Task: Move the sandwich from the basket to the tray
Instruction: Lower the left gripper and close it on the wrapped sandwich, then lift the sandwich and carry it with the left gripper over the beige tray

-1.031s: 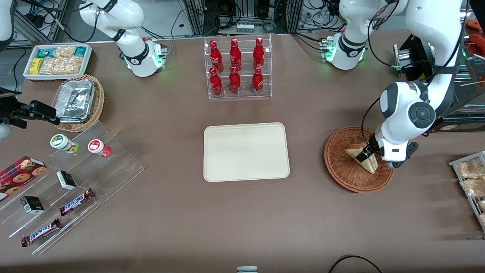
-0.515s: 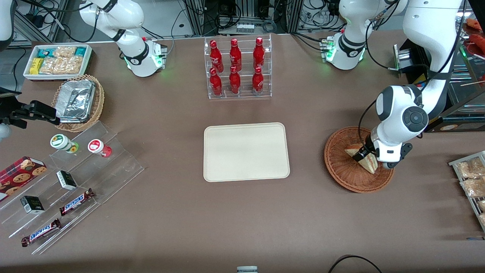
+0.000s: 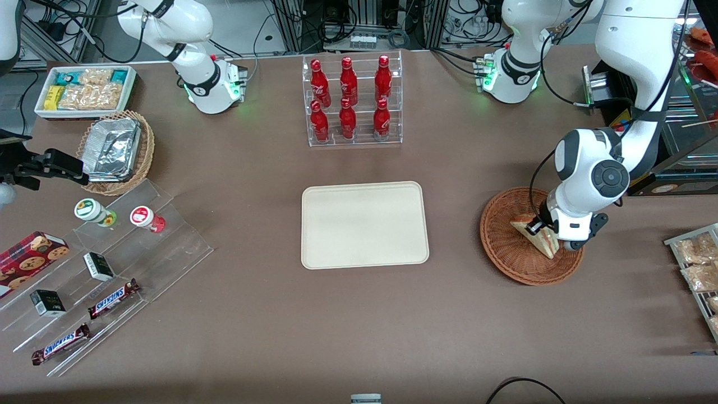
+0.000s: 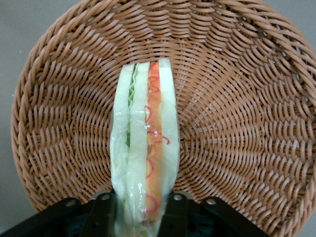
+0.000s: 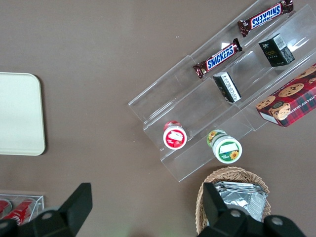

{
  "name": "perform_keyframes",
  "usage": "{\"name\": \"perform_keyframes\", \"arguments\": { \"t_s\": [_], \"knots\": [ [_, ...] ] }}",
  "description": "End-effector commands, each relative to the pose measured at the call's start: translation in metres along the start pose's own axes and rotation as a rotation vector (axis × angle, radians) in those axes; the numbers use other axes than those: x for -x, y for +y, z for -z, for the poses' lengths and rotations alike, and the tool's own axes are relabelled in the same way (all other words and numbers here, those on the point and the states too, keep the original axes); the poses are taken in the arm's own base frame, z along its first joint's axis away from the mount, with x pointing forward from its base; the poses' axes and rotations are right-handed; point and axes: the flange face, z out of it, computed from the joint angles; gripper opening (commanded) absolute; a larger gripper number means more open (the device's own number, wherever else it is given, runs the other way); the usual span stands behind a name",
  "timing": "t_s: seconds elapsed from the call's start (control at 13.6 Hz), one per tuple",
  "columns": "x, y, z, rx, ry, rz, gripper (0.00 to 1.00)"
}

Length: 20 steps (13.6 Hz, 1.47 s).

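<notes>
The sandwich (image 3: 547, 244) is a wedge of white bread with orange and green layers in a clear wrap. It stands on edge in the round reddish-brown wicker basket (image 3: 505, 247). My left gripper (image 3: 539, 228) is down in the basket and shut on it. In the left wrist view the two black fingers (image 4: 101, 213) press both sides of the sandwich (image 4: 145, 143), with the woven basket (image 4: 237, 123) all around. The cream tray (image 3: 364, 224) lies bare at the table's middle, beside the basket toward the parked arm's end; one end of the tray (image 5: 19, 113) shows in the right wrist view.
A clear rack of red bottles (image 3: 351, 101) stands farther from the camera than the tray. A rack of snack packets (image 3: 698, 264) sits at the working arm's edge. Toward the parked arm's end are a tan foil-tray basket (image 3: 145, 161), a white snack box (image 3: 85, 90) and clear steps (image 3: 106, 269).
The left arm's wrist has moved slightly lower into the basket. The sandwich has stayed in the basket, hardly moved.
</notes>
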Motion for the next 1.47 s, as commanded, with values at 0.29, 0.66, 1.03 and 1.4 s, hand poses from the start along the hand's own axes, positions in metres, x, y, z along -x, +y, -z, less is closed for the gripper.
{"name": "perform_keyframes", "arguments": {
  "t_s": [0.29, 0.66, 1.03, 1.4],
  "knots": [
    [0.016, 0.011, 0.069, -0.091, 0.011, -0.052, 0.0],
    [0.056, 0.066, 0.134, -0.139, -0.023, -0.18, 0.0],
    [0.121, 0.133, 0.161, -0.108, -0.038, -0.341, 0.0],
    [0.168, 0.218, 0.15, 0.0, -0.139, -0.484, 0.0]
  ]
}}
